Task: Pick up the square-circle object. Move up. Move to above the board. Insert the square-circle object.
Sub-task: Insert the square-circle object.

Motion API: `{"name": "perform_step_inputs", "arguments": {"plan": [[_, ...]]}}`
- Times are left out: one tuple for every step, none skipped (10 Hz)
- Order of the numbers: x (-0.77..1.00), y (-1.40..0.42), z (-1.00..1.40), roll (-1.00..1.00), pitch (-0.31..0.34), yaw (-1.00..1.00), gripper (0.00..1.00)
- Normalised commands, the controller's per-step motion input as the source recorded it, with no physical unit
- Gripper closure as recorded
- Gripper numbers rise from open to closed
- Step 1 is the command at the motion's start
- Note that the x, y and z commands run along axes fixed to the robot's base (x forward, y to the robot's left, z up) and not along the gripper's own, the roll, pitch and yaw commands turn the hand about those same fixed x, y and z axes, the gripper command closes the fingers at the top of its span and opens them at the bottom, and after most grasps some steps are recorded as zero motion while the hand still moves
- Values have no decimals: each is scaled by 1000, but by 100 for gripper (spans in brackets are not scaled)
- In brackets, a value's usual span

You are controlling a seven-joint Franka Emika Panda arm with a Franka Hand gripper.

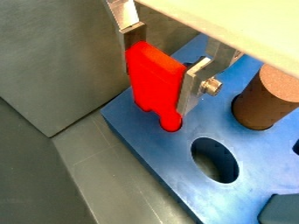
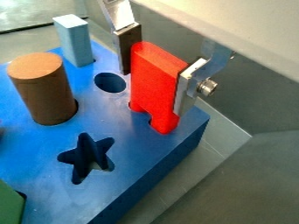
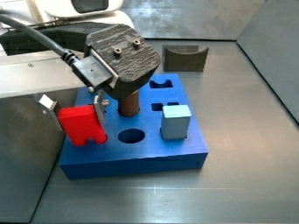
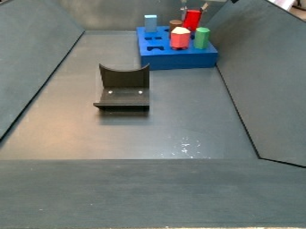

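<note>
gripper [image 1: 163,66]: flat silver fingers, dark pads (one screw) | black wrist housing | black cables

The tool [image 4: 191,11] is cut off by the frame edge in a side view — its grip there too small to tell; the board [image 1: 163,166] runs out of frame in the wrist views.

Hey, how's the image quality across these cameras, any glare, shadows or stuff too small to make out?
In a side view, glare streaks the floor and the board is small and far off; in a wrist view, the square-circle object in the gripper is sharp; in a side view, the arm's dark body shades the board's back.
</note>
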Motion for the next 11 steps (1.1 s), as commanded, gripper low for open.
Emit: {"name": "perform_step_inputs", "arguments": {"plan": [[286,0,-977,0,-126,417,100],[-9,-51,-226,-49,-137,109,100],[0,0,0,-39,0,0,100],[0,-23,-180,0,-53,203,100],[214,60,-600,-103,-164,711,100],[211,26,-703,-153,-101,786,100],[229,31,-691,-141,-106,760,100],[271,20,-674,-136,-111,714,100],[-154,-63,-131,31,-299,117,100],[0,0,0,0,0,9,100],[-57,-26,-654,284,-154,297,100]]}}
